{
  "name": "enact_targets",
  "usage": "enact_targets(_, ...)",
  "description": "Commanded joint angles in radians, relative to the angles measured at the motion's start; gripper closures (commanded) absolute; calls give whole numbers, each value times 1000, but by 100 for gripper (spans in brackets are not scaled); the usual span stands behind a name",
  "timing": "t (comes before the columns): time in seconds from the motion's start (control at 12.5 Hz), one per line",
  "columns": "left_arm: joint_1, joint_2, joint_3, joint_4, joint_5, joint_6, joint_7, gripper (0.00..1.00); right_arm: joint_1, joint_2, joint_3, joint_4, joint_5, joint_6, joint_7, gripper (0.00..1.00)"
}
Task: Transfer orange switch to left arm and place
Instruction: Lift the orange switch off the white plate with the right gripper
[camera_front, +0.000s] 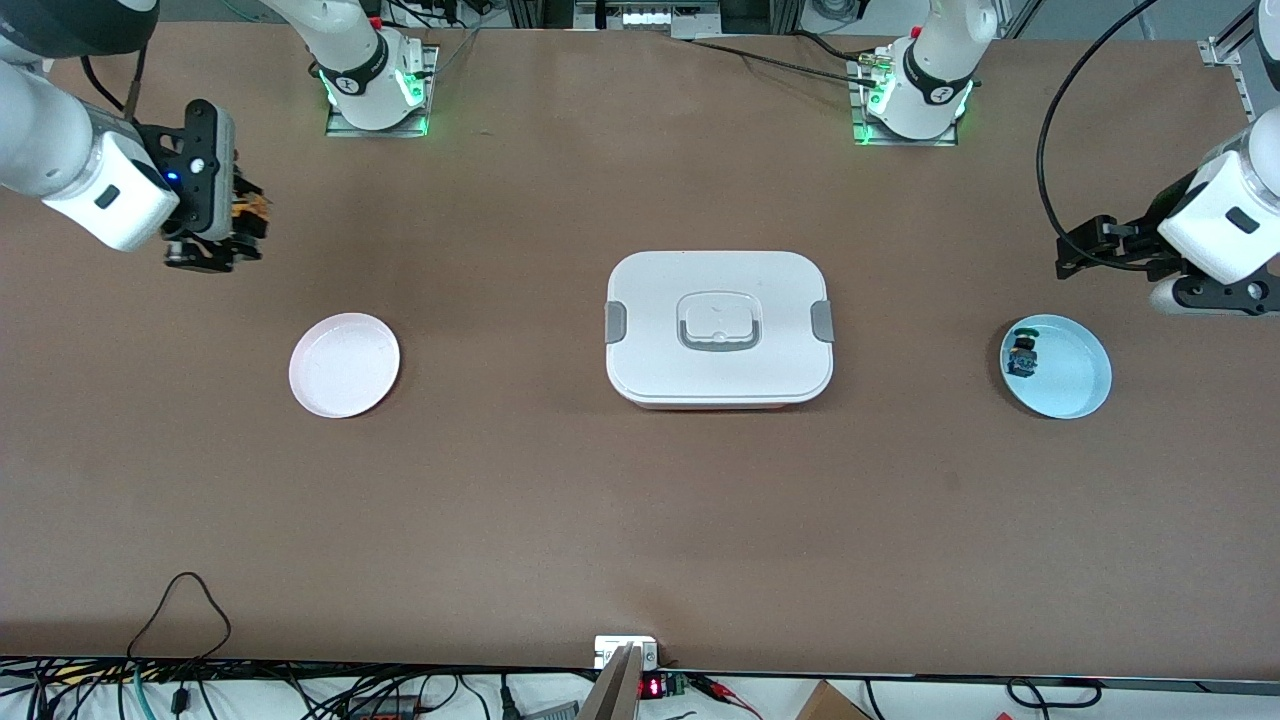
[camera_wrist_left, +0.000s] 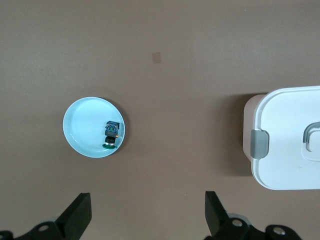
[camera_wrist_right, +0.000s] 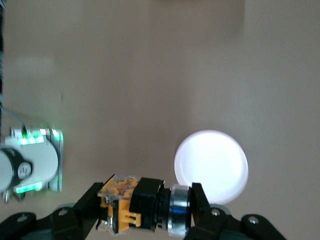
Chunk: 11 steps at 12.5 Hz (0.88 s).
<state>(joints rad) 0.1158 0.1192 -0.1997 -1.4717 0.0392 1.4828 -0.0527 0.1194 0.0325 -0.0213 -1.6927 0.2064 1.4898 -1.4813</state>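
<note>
Tiny black-bodied orange switch (camera_wrist_right: 135, 204) hangs sideways, airborne, near the table's right-arm end; white lidded plastic box (camera_front: 718, 327) sits mid-table, closed.

Front view: high, facing both arm bases, whole brown counter (camera_front: 640, 520) | wrist views: looking down | shared: white lidded box (camera_front: 718, 327), left wrist and front.

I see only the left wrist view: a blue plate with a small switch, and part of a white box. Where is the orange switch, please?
Observer: The right pincer is shut on the orange switch, up in the air at the right arm's end of the table.
Operator: Is a plate near it?
Observer: Yes, a white plate lies empty on the table, nearer to the front camera than the right arm's base.
Operator: And my pincer?
Observer: The left pincer is open, holding nothing, above the table beside the blue plate.
</note>
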Motion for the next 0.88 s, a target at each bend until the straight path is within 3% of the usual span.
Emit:
enact_targets(0.0, -1, -20, -17, -15, -12, -29, 19, 0, -14, 42, -8, -15, 172, 9, -62, 98)
enact_targets(0.24, 13, -20, -20, -15, -106, -42, 17, 0, -62, 78, -8, -86, 348, 43, -175, 98)
enact_targets(0.56, 19, -23, -17, -15, -217, -64, 17, 0, -109, 156, -8, -208, 661, 69, -442, 99)
enact_targets(0.72, 15, -21, -21, -15, -243, -100, 17, 0, -98, 178, -3, -228, 798, 63, -448, 97)
enact_targets(0.8, 18, -21, -18, -15, -318, -128, 16, 0, -84, 187, 1, -237, 864, 70, -441, 96)
